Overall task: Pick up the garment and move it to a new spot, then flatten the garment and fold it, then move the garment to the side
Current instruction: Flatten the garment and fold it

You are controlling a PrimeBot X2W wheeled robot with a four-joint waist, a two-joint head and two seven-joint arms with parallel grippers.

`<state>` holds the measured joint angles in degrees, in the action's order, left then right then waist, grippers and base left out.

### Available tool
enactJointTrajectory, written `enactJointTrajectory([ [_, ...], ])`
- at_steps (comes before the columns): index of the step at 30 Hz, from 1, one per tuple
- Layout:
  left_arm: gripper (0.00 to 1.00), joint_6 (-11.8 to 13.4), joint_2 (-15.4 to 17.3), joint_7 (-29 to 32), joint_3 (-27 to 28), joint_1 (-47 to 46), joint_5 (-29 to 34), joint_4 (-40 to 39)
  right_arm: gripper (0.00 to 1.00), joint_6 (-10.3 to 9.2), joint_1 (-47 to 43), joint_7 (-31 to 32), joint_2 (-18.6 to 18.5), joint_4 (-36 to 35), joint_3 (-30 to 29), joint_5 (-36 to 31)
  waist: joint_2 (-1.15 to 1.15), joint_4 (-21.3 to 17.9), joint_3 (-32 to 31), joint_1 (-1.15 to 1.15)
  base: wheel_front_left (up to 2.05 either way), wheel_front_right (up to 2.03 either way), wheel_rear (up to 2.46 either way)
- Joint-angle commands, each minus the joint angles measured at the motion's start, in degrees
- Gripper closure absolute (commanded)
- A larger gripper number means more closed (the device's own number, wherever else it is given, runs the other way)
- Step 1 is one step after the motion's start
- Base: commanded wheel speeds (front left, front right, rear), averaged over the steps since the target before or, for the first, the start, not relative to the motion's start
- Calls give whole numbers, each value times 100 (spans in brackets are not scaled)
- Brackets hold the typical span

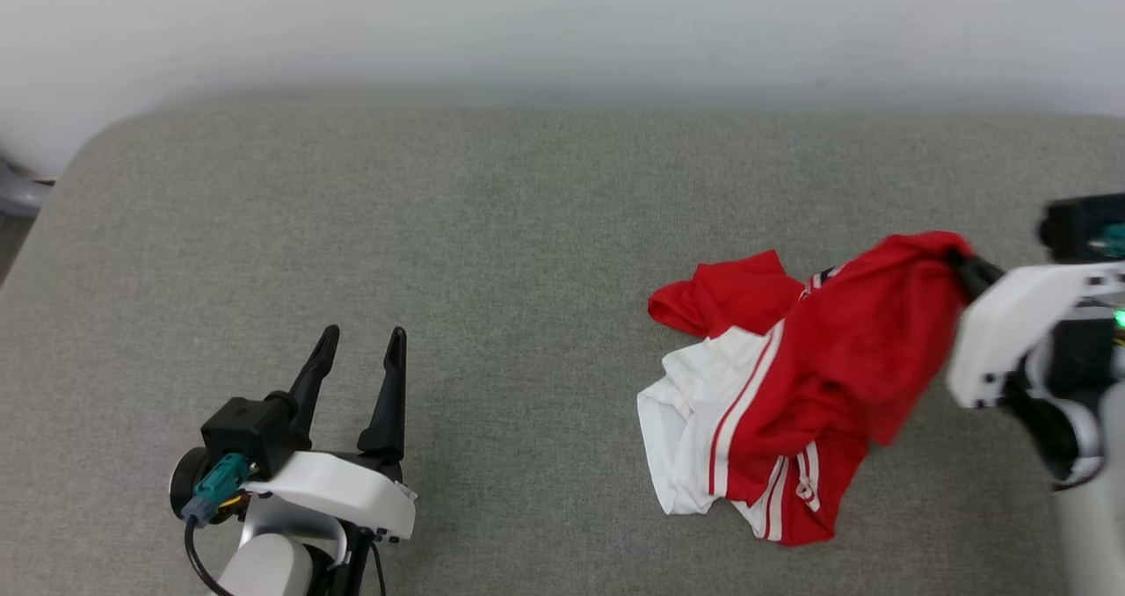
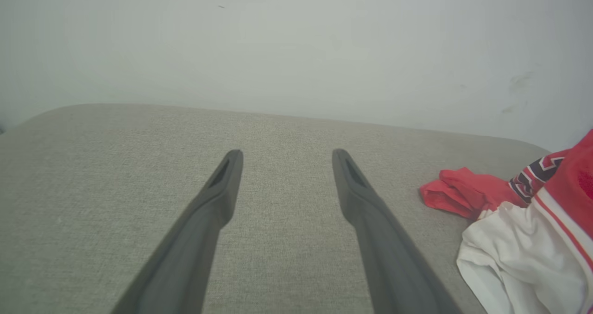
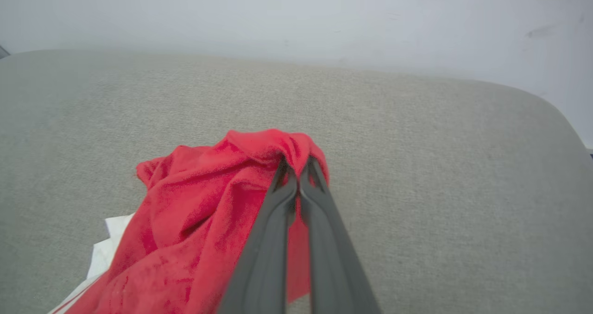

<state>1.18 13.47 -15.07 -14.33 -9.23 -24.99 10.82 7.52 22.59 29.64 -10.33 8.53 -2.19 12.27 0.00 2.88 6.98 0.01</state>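
Observation:
The garment [image 1: 817, 376] is a crumpled red jersey with white sleeves and striped trim, lying on the right half of the grey cushion [image 1: 492, 253]. My right gripper [image 1: 960, 266] is shut on a bunch of red cloth at the garment's far right corner, which is lifted off the surface. In the right wrist view the fingers [image 3: 296, 170] pinch the red fabric [image 3: 208, 221], which drapes down to the left. My left gripper [image 1: 360, 337] stands open at the lower left, well apart from the garment, holding nothing. The left wrist view has the garment [image 2: 523, 221] at its right edge.
The grey cushion runs back to a pale wall [image 1: 562, 25]. Its rounded far-left corner [image 1: 97, 143] and right edge [image 3: 556, 119] are in view. Bare cushion lies between my left gripper and the garment.

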Motion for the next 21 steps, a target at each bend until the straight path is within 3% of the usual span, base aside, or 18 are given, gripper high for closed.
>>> enactJointTrajectory([
  [1,0,-27,-20,-12,24,-83,16,-2,100,-6,69,-99,-6,171,-351,-94,0,-26,135,-1,0,0,0],
  [10,0,-157,-71,-12,118,-292,86,38,100,-5,-143,-551,159,1231,-2601,-399,0,5,579,-1,0,0,0],
  [15,0,-219,-135,-12,188,-337,140,85,100,-6,-280,-839,267,1760,-3117,-568,0,22,688,-1,0,0,0],
  [16,0,-236,-142,-12,208,-340,161,96,80,-5,-253,-938,284,1847,-3151,-576,0,17,699,-1,0,0,0],
  [17,0,-252,-152,-12,225,-345,172,103,52,-5,-225,-1054,299,1910,-3152,-591,0,13,703,-1,0,0,0],
  [18,0,-265,-164,-12,243,-346,176,113,0,-5,-191,-1177,332,1961,-3133,-559,0,7,700,-1,0,0,0],
  [21,0,-295,-200,-12,286,-314,229,150,0,-5,-149,-1715,343,1927,-3061,-560,0,-12,638,-1,0,0,0],
])
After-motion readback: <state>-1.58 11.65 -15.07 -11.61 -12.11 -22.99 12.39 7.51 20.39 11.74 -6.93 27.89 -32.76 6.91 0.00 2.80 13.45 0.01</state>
